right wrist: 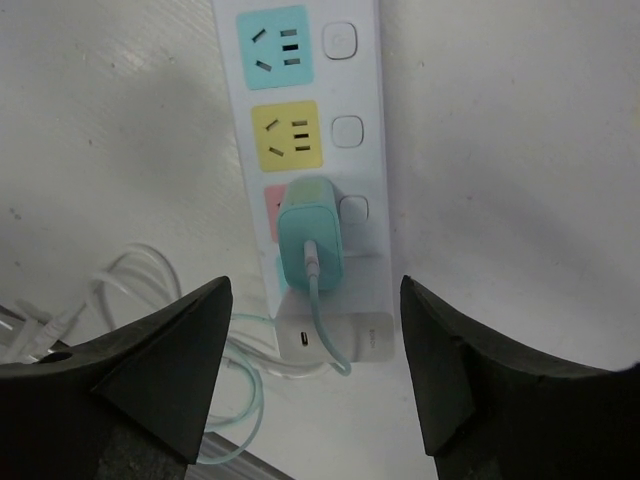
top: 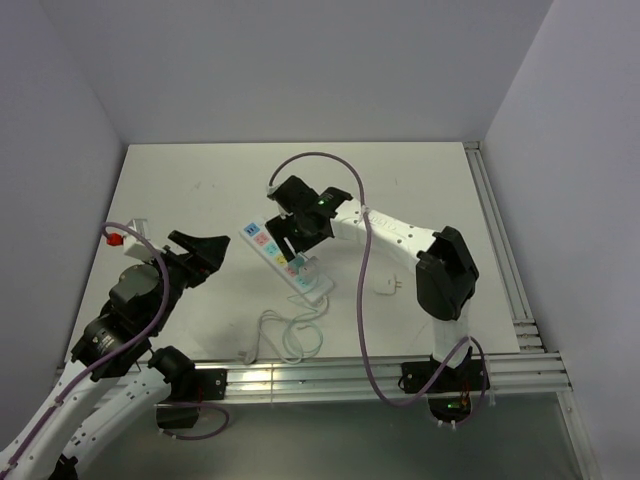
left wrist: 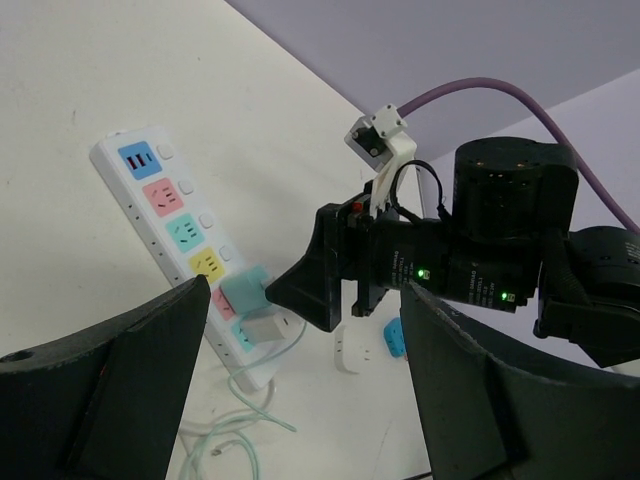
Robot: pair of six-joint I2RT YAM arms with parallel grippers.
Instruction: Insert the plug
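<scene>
A white power strip (top: 262, 240) with coloured sockets lies mid-table; it also shows in the left wrist view (left wrist: 150, 195) and the right wrist view (right wrist: 365, 90). A teal plug (right wrist: 311, 245) with a teal cord sits in the pink socket, also seen in the left wrist view (left wrist: 243, 290). A white charger (right wrist: 350, 338) sits in the end socket. My right gripper (right wrist: 315, 287) is open and empty, hovering just above the teal plug (top: 300, 266). My left gripper (top: 205, 250) is open and empty, left of the strip. A loose white plug (top: 385, 287) lies to the right.
Coiled teal and white cords (top: 290, 335) lie near the front edge. A small blue adapter (left wrist: 393, 338) lies beside the loose white plug (left wrist: 352, 350). Aluminium rails run along the front (top: 380, 372) and right (top: 498, 250) edges. Walls close off the table's back and sides.
</scene>
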